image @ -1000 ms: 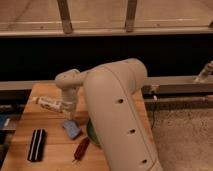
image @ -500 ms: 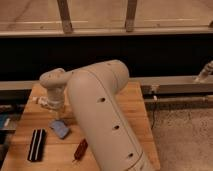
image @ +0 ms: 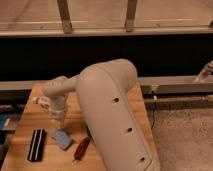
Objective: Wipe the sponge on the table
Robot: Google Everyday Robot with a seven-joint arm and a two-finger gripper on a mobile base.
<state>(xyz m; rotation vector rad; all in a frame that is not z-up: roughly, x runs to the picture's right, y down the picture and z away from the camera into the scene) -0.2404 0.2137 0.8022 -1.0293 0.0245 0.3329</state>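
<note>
Wooden table [image: 25, 120], left side: closed pincer [image: 58, 123] over sponge [image: 62, 139].

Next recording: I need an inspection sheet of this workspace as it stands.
Surface: wooden table, plank strips visible.
Job's things: light-blue sponge lies flat on the table, front left.
Clutter: striped bar left of the sponge; dark red tool right of it.
Grippers: pincer shut, pointing down at the sponge's far edge; contact unclear.
Cables: thin dark line beside the table's right edge, possibly a cable.
Surroundings: dark panel behind; speckled floor to the right.
</note>
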